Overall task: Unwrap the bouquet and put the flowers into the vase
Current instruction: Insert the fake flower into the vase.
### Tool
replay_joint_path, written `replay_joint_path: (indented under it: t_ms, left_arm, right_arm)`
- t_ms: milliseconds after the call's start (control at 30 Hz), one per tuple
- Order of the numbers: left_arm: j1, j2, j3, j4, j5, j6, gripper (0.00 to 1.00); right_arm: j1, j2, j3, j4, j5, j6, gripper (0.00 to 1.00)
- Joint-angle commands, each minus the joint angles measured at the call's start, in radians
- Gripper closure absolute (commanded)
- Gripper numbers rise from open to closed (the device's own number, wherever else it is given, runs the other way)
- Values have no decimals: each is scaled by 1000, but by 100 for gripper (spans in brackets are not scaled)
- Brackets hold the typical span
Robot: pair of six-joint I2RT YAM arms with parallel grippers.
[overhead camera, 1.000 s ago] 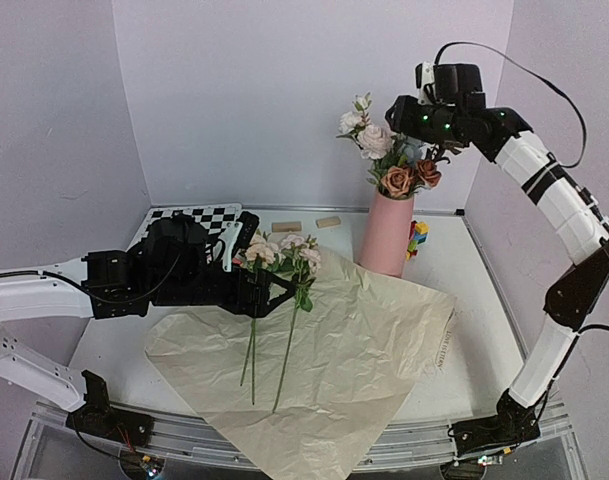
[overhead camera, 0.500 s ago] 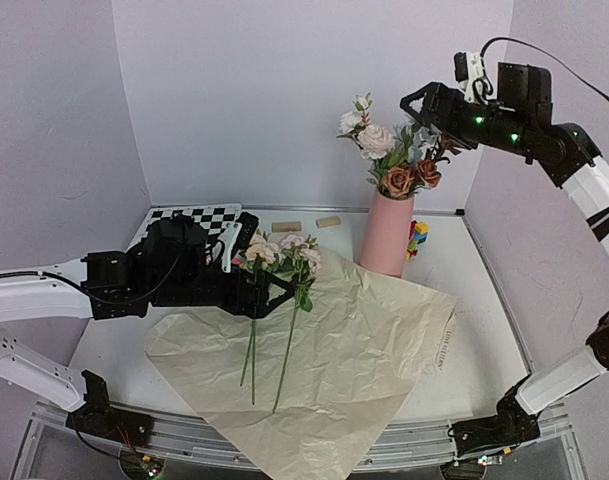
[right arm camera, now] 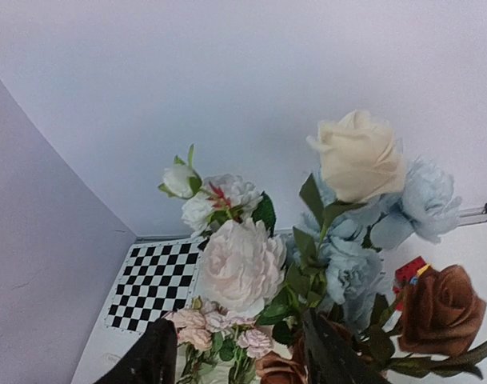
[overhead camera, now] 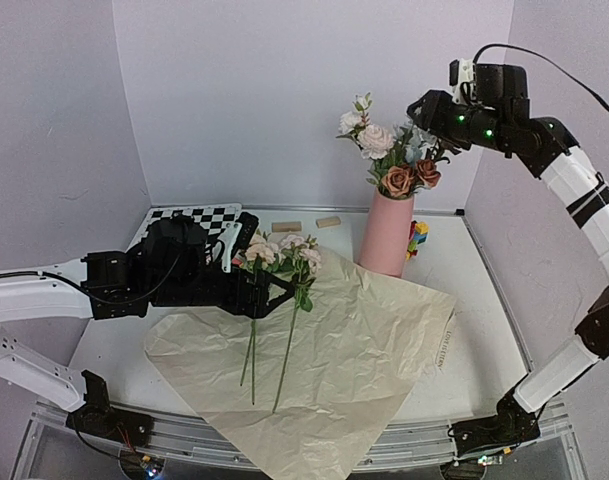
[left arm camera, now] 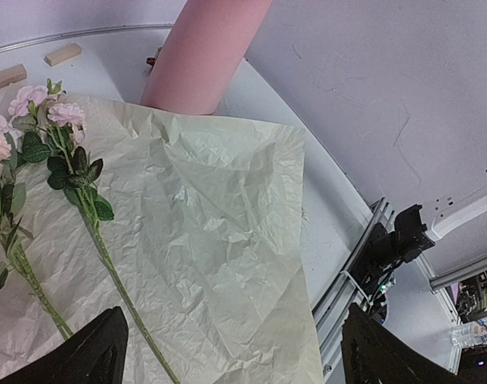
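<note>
Centre right, a pink vase on the counter holds white, blue and rust flowers. The right gripper hovers above them, fingers apart. Left of centre, three pink-flowered stems lie on spread kraft paper by the left gripper, fingers wide apart. The print along the paper's right edge is too small to read.

The vase is matte pink. The paper is plain pale tan, crinkled all over. Blooms in the vase: a cream rose, pale-blue flowers, a blush-white bloom and a rust-brown rose, all with dark green leaves. The loose flowers are pale pink on thin green stems. The board has black-and-white checks. Two small blocks are light wood; the toy blocks are red, yellow and blue. The arms are white with black joints. The table is white and the walls pale lilac-grey
</note>
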Motion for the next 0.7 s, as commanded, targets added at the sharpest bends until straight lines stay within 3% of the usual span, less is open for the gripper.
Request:
replay_joint_path:
  t_ms: [0, 667]
  left_arm:
    - [-4, -19, 0, 27, 7, -8, 6]
    - [-4, -45, -16, 27, -3, -2, 6]
  right_arm:
    - [-1, 71, 115, 39, 146, 33, 53]
    - [0, 270, 228, 41, 341, 117, 50]
